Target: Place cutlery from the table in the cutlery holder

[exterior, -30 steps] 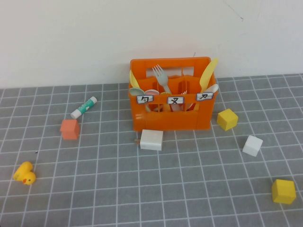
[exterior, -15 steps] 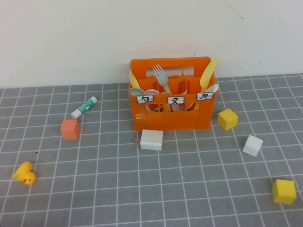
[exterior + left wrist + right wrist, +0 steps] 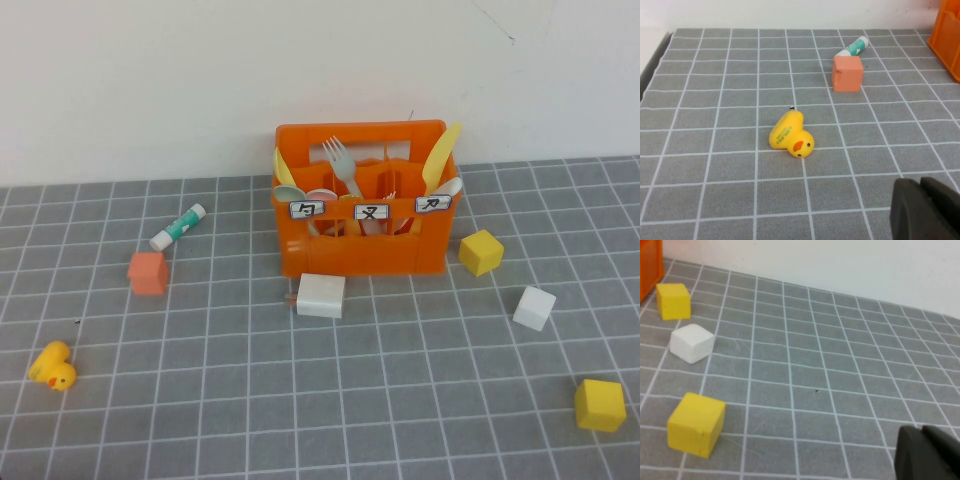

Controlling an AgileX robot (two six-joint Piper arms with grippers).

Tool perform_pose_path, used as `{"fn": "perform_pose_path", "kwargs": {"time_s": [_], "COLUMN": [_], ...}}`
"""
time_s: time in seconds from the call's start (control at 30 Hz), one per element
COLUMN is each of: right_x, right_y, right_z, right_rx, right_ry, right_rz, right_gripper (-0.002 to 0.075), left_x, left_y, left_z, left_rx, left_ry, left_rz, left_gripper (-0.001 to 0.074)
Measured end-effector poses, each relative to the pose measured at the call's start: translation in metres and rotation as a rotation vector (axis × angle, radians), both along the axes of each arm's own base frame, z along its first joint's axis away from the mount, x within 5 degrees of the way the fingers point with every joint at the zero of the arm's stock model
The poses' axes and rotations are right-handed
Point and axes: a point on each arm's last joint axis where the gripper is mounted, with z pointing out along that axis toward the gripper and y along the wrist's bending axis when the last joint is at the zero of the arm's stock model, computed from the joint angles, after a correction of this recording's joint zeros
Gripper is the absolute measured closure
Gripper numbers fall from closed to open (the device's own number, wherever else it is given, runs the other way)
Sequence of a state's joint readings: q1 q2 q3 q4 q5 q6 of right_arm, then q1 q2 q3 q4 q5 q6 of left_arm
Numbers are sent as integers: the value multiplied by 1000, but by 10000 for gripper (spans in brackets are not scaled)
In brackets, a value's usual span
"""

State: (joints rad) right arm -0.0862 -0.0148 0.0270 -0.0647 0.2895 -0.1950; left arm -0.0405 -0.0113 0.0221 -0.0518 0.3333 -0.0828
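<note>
The orange cutlery holder [image 3: 362, 240] stands at the back of the tiled table [image 3: 400, 400], against the wall. A grey fork [image 3: 340, 160] and a yellow piece [image 3: 440, 158] stick up out of it, and a white handle [image 3: 449, 187] leans at its right end. I see no cutlery lying on the tiles. Neither arm shows in the high view. My left gripper [image 3: 921, 189] is shut and empty, well above the tiles, short of the yellow duck [image 3: 791, 136]. My right gripper [image 3: 923, 434] is shut and empty over bare tiles at the right.
A white and green tube [image 3: 177, 227] and an orange cube [image 3: 148, 272] lie left of the holder. A white block [image 3: 321, 295] sits at its front. Two yellow cubes [image 3: 481, 252] [image 3: 599, 404] and a white cube [image 3: 533, 308] are on the right.
</note>
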Motion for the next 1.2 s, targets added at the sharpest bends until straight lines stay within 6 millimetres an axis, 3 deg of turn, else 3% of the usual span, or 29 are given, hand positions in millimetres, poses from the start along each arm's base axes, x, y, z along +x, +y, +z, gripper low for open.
{"fn": "perform_pose_path", "kwargs": {"time_s": [0.77,1.2], "right_x": [-1,-1], "right_y": [2,4], "right_z": [-4,-4], "right_rx": [1,93], "right_ry": [41,37], "right_rz": [41,56], "right_gripper": [727,727], "left_x": [0,0], "left_y": [0,0], "left_z": [0,0], "left_rx": [-3,-3], "left_ry": [0,0], "left_rz": [1,1], "left_gripper": [736,736]}}
